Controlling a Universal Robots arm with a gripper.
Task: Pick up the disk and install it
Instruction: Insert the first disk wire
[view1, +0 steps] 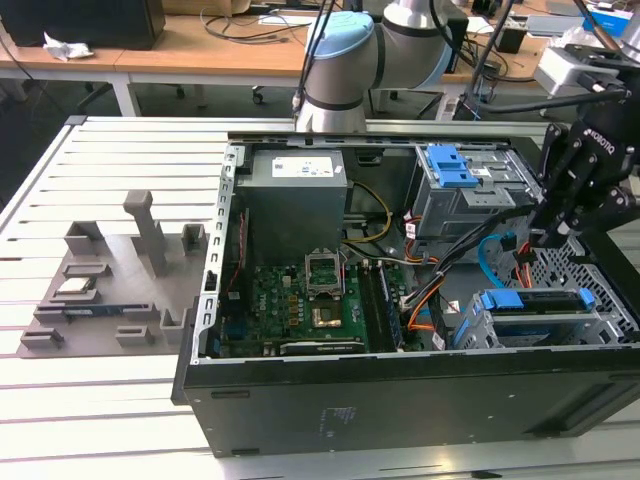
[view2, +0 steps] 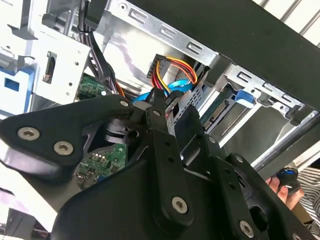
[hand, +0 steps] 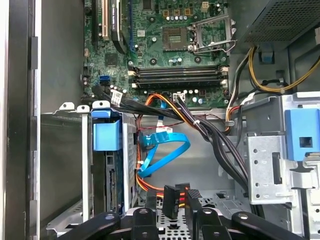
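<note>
One disk (view1: 530, 301) sits in the lower drive cage (view1: 604, 330) at the exterior view's right end of the open computer case (view1: 400, 400). It stands on its edge there, its blue plastic frame running along its top edge with a blue tab at the end. In the first wrist view the disk (hand: 106, 135) shows end on: a blue block at the front and a thin metal body behind it, held between the cage's silver walls. Its label cannot be seen.

The claw (view1: 545, 240) hangs just above and beside that cage, over the bundle of cables. In the first wrist view the claw (hand: 171, 220) is parted to a moderate gap and holds nothing. The perforated floor of the case and a black cable plug (hand: 170, 199) show between the fingers (hand: 144, 220). It touches neither the disk nor the cage, as far as can be told.

Room is tight. A looped blue flat cable (hand: 165, 150) and orange and black wires (hand: 200, 125) cross the space between the cage and a second drive bay with a blue latch (view1: 455, 165). The circuit board (view1: 300, 300) lies open farther toward the exterior view's left. Outside the case, a grey parts tray (view1: 110, 290) rests on the slatted table (view1: 100, 400), well apart from the claw.
</note>
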